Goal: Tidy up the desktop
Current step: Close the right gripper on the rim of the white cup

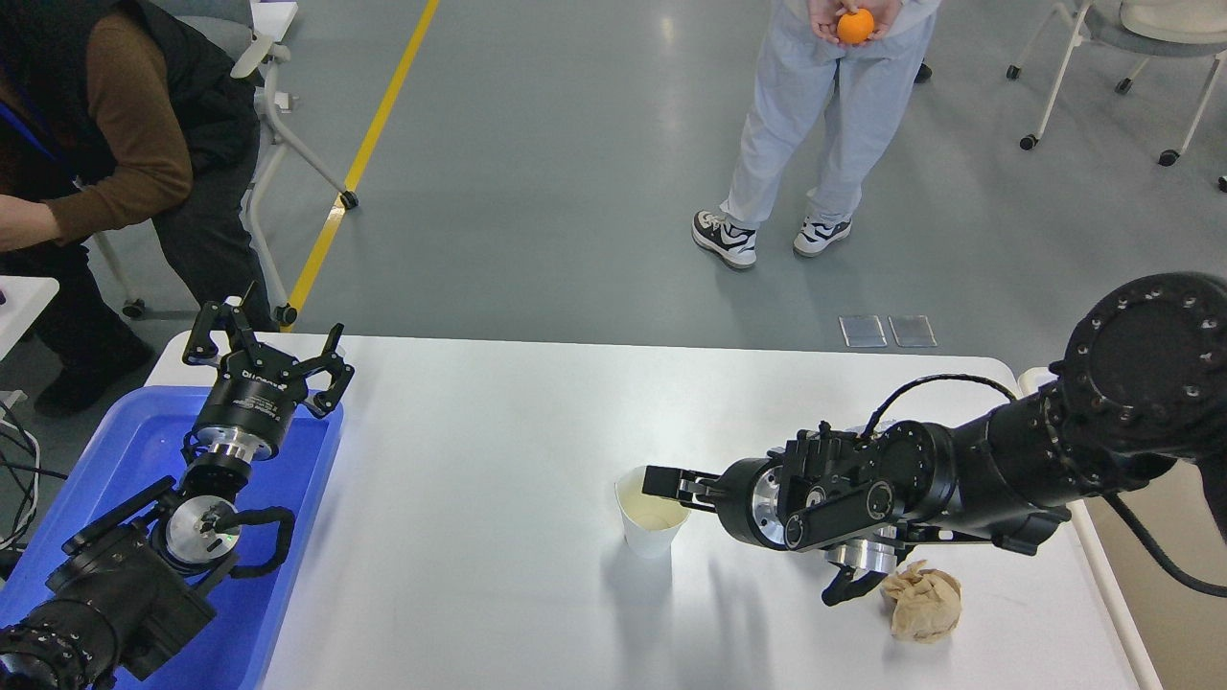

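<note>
A cup [652, 513] stands on the desk [498, 431], just left of the right hand [671, 484], one finger reaching over its rim. A crumpled paper [922, 600] lies right of and nearer than that hand. The left hand [264, 359] hangs over a tray [297, 537] at the desk's left edge.

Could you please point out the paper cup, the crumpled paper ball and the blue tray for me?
paper cup [648, 529]: head view, on its white outer wall.
crumpled paper ball [922, 601]: head view, on its middle.
blue tray [305, 498]: head view, on its right rim.
</note>
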